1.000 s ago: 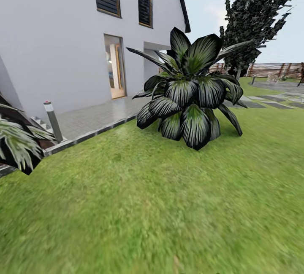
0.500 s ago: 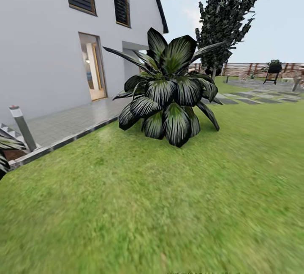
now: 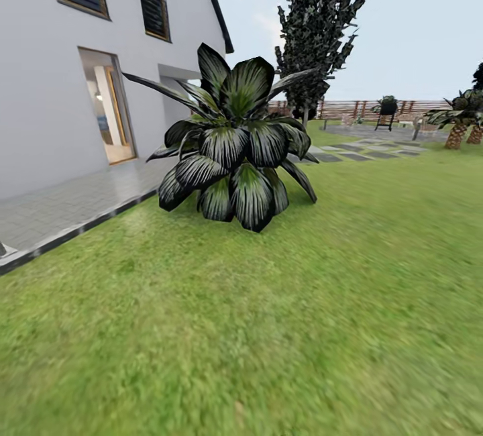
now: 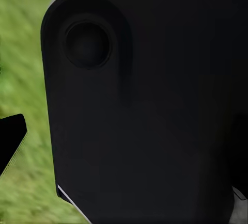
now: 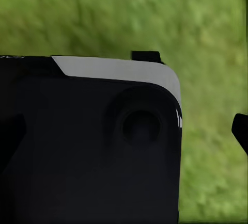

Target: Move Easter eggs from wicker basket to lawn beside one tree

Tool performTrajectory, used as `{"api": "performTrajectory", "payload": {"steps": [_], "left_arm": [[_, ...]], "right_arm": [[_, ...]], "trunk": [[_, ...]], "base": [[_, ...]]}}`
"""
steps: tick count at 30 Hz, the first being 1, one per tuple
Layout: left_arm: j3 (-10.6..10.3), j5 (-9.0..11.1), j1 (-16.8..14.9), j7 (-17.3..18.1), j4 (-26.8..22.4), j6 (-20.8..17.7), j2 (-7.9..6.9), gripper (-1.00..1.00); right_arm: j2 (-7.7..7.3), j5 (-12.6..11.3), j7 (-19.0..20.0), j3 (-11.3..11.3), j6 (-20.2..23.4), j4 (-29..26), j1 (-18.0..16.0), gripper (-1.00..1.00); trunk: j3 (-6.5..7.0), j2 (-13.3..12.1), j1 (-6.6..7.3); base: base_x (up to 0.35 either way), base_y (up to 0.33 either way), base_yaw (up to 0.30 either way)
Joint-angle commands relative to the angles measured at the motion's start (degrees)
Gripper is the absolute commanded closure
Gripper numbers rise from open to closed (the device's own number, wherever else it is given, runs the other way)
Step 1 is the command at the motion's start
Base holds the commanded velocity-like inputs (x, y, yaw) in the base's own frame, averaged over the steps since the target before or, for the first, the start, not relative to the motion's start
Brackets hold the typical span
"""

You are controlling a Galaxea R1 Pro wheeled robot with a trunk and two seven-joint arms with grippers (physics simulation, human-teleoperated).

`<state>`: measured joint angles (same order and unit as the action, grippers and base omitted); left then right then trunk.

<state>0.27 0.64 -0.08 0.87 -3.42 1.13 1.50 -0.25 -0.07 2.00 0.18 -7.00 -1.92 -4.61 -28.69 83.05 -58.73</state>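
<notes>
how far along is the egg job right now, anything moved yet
Nothing looks done from here: no egg or basket is in sight. In hand is a turn to the right on the spot, with a big dark-leaved plant still ahead beside the house. A tall tree stands ahead by the fence. Finding the basket and moving all three eggs remains.

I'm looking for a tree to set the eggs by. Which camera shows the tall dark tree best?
The head view: the tall dark tree stands beyond the broad-leaved plant, before the fence, its thin pale trunk just visible. Both wrist views give blurred lawn behind a black robot housing, no tree.
</notes>
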Motion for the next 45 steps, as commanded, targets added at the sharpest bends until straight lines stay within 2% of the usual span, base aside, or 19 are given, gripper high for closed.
{"api": "performTrajectory", "payload": {"steps": [1,45], "left_arm": [[0.0,0.1,0.0,0.1,0.0,0.1,0.0,-1.0],[0.1,0.1,0.0,0.1,0.0,0.1,0.0,-1.0]], "right_arm": [[-0.01,0.0,0.2,0.0,-0.2,0.1,-0.1,-1.0],[-0.01,0.0,0.2,0.0,-0.2,0.1,-0.1,-1.0]], "trunk": [[-0.06,0.0,0.0],[-0.06,0.0,0.0]], "base": [[0.0,0.0,-0.297],[0.0,0.0,-0.297]]}}
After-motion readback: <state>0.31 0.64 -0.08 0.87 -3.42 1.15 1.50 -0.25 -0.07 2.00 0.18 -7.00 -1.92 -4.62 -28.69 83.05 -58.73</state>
